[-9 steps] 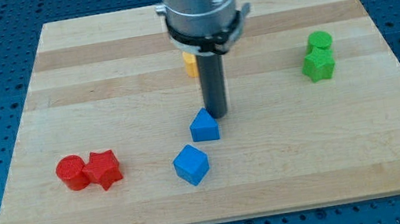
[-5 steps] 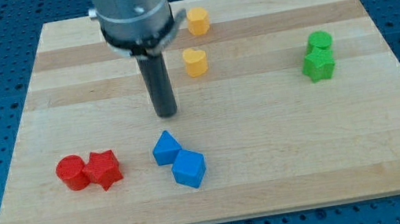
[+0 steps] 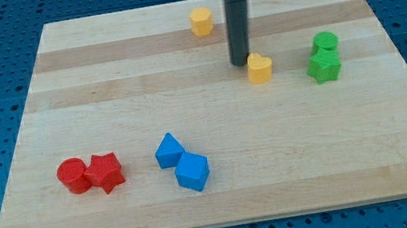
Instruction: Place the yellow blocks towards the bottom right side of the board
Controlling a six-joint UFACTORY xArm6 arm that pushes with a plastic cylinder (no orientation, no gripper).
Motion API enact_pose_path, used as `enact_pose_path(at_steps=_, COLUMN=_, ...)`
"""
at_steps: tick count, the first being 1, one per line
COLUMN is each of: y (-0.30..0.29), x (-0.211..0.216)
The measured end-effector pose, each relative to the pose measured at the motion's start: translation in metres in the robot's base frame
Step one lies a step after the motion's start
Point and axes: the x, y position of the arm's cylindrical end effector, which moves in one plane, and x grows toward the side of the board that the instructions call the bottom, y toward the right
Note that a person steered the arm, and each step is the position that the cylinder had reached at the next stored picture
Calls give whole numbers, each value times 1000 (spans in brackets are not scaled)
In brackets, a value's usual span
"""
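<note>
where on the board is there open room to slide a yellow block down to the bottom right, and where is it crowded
The widest bare patch is the board's bottom right, below the two green blocks and right of the blue cube. My tip touches the yellow heart block's upper left. The other yellow block sits near the top edge. Crowded: the view's bottom left, with two red blocks and the blue pair.
</note>
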Motion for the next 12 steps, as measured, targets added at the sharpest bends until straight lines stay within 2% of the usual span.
enact_pose_path(at_steps=1, y=33, x=40)
enact_pose_path(at_steps=3, y=63, x=135)
enact_pose_path(at_steps=4, y=55, x=113)
enact_pose_path(at_steps=5, y=24, x=134)
enact_pose_path(at_steps=6, y=43, x=142)
enact_pose_path(at_steps=7, y=37, x=113)
enact_pose_path(at_steps=8, y=13, x=37)
enact_pose_path(at_steps=10, y=5, x=-124)
enact_pose_path(at_steps=11, y=-64, x=-119)
enact_pose_path(at_steps=12, y=-88, x=-137)
